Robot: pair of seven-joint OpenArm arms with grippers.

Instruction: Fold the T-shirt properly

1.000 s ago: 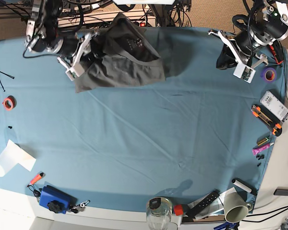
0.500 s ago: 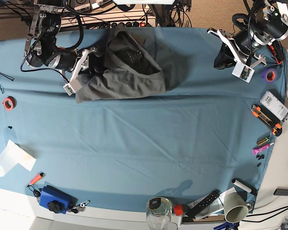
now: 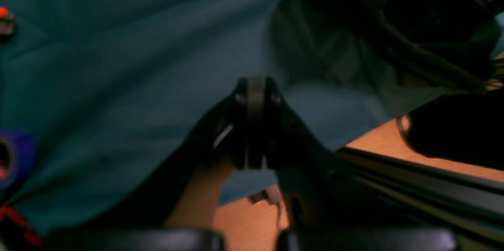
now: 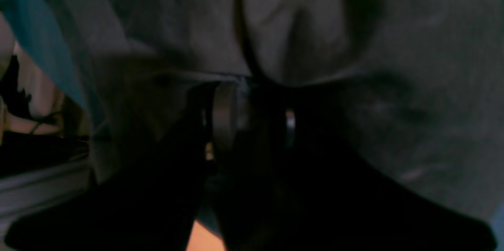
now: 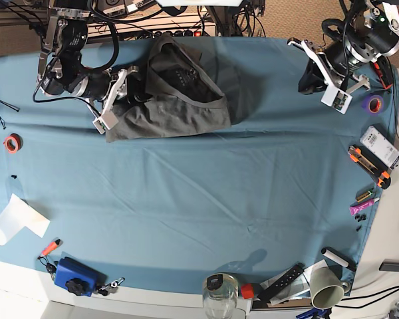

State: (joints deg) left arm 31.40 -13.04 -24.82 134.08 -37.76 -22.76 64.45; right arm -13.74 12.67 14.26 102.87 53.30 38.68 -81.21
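The dark charcoal T-shirt (image 5: pixel 179 100) lies bunched and partly doubled over at the back left of the blue-teal tablecloth (image 5: pixel 206 199). My right gripper (image 5: pixel 132 93) is at the shirt's left edge. In the right wrist view it (image 4: pixel 256 121) is part open at a fold of the T-shirt (image 4: pixel 393 66), which fills the frame. My left gripper (image 5: pixel 310 78) hangs over the back right corner of the cloth, far from the shirt. In the left wrist view it (image 3: pixel 255 125) is shut and empty above the tablecloth (image 3: pixel 98 66).
A purple tape roll (image 5: pixel 373 102), a white device (image 5: pixel 381 146) and an orange cutter (image 5: pixel 369 166) lie along the right edge. An orange tape roll (image 5: pixel 12 143) and white paper (image 5: pixel 13 221) are at the left. A blue box (image 5: pixel 74 276), a jar (image 5: pixel 219 292) and a cup (image 5: pixel 327 287) stand at the front.
My right arm has shifted down and slightly right at the shirt, and the raised part of the shirt has settled lower. The left arm has barely moved.
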